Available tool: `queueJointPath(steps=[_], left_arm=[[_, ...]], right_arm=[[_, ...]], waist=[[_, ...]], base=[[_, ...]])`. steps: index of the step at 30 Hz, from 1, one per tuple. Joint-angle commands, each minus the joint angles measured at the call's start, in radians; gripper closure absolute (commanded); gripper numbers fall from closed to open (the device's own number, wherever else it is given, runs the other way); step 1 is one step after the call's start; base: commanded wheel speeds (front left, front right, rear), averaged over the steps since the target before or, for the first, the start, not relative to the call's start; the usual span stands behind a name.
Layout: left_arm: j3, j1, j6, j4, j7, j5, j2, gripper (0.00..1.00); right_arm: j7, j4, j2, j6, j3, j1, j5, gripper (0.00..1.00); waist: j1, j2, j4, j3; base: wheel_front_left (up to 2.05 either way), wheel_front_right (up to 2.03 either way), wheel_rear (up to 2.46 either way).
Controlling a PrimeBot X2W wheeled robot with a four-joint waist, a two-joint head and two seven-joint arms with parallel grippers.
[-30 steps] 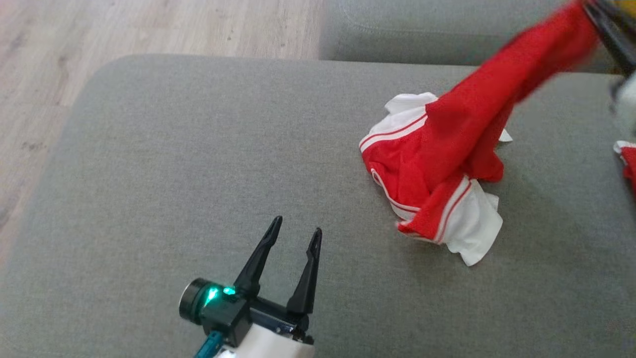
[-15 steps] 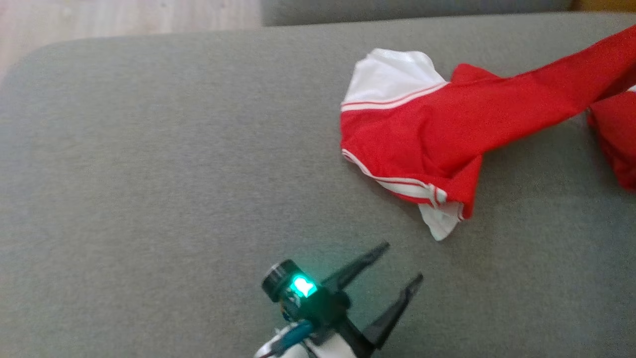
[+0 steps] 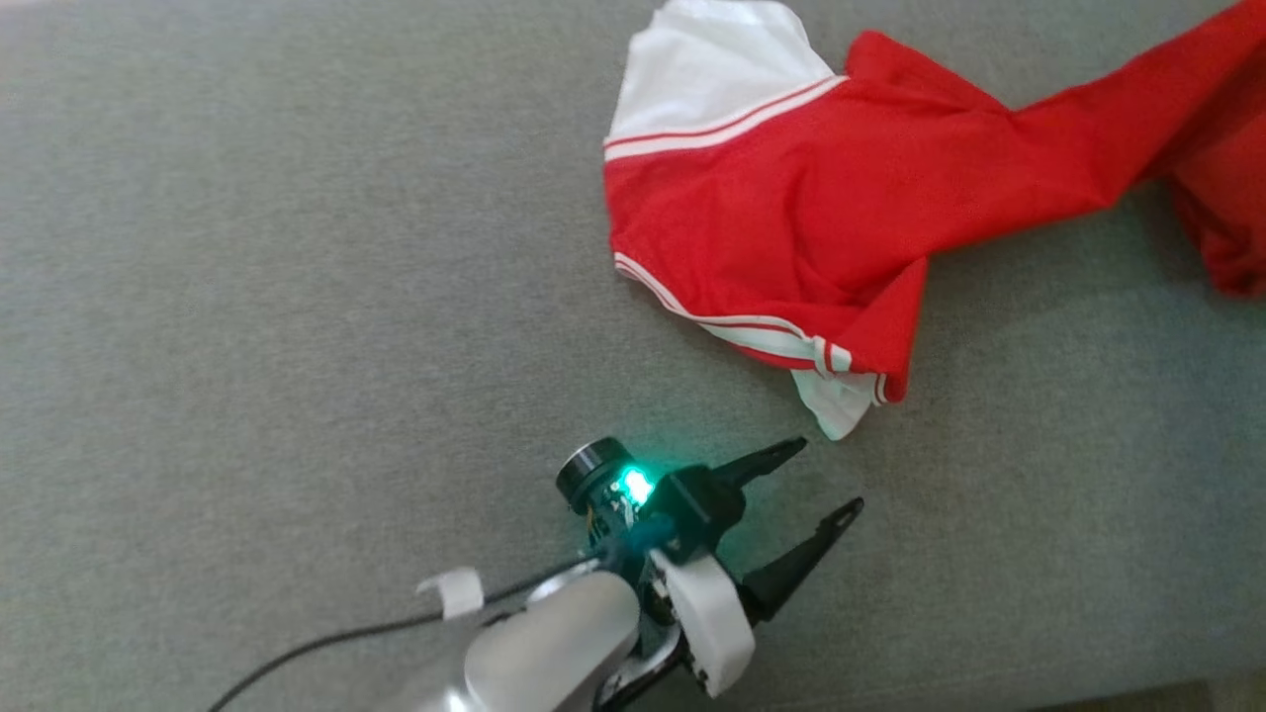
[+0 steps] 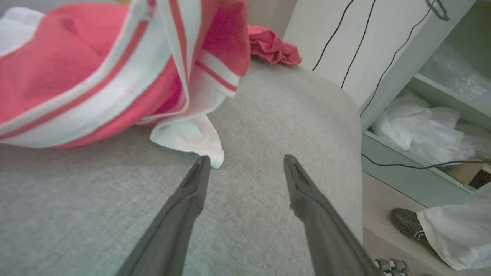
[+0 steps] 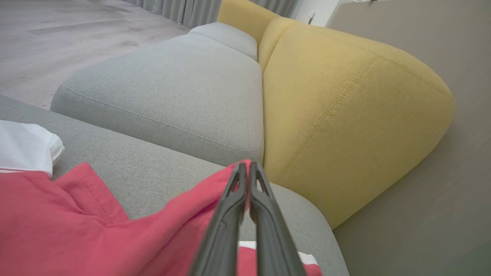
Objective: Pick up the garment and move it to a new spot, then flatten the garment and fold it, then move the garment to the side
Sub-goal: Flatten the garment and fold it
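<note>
While the head camera has dipped and shifted the whole picture, two real changes stand out on the sofa (image 3: 297, 297). Near centre, the left gripper (image 3: 832, 473) has swung from pointing far to pointing right, at the garment (image 3: 791, 218) and its near white corner (image 3: 836, 410). Further right, the garment has gone from a bunched heap to a sheet drawn out towards the far right. The move to a new spot therefore looks nearly done, and flattening seems under way. The left gripper's jaws stand wide apart and hold nothing. In its wrist view one fingertip (image 4: 201, 163) is just beside that corner; whether it touches I cannot tell. The right gripper (image 5: 247, 165) is clamped tight on a fold of red cloth at the garment's right end.
</note>
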Motion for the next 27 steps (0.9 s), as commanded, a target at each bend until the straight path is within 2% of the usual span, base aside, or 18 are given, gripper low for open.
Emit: queueJointPath(steps=[1,5,11,16,17,19,23,27], left_arm=[[-0.005,-0.04,0.01,-0.011,0.013,-0.031,-0.007,0.0],[-0.066,-0.108,0.064,0.028,0.041,-0.099,-0.007,0.0],[-0.129,-0.179,0.086,0.049,0.083,-0.21,-0.007,0.0],[-0.155,-0.225,0.115,0.07,0.101,-0.254,-0.007,0.0],[-0.158,-0.231,0.117,0.075,0.105,-0.259,-0.007,0.03],[-0.164,-0.24,0.119,0.083,0.111,-0.265,-0.007,1.0],[-0.17,-0.251,0.091,0.079,0.093,-0.254,-0.007,1.0],[-0.17,-0.252,0.045,0.012,0.002,-0.301,-0.007,1.0]], right_arm=[[0.006,-0.04,-0.014,-0.001,-0.01,0.024,-0.01,1.0],[0.02,-0.073,0.008,-0.001,-0.022,0.026,-0.025,1.0],[0.027,-0.098,0.027,-0.001,-0.034,0.025,-0.035,1.0],[0.026,-0.106,0.044,-0.001,-0.028,0.015,-0.04,1.0],[0.025,-0.106,0.046,-0.001,-0.025,0.012,-0.04,1.0],[0.021,-0.107,0.052,-0.001,-0.024,0.007,-0.034,1.0],[0.015,-0.11,0.056,-0.001,-0.03,0.0,-0.021,1.0],[-0.022,-0.107,0.062,-0.001,-0.052,0.003,-0.003,1.0]], waist=[[-0.0002,0.0,-0.019,0.022],[-0.0002,0.0,-0.035,0.044],[-0.0002,0.0,-0.053,0.074],[-0.0002,0.0,-0.072,0.088],[-0.0002,0.0,-0.076,0.09],[-0.0002,0.0,-0.082,0.093],[-0.0002,0.0,-0.084,0.094],[-0.0002,0.0,-0.067,0.056]], base=[[0.0,0.0,0.0],[0.0,0.0,0.0],[0.0,0.0,0.0],[0.0,0.0,0.0],[0.0,0.0,0.0],[0.0,0.0,0.0],[0.0,0.0,0.0],[0.0,0.0,0.0]])
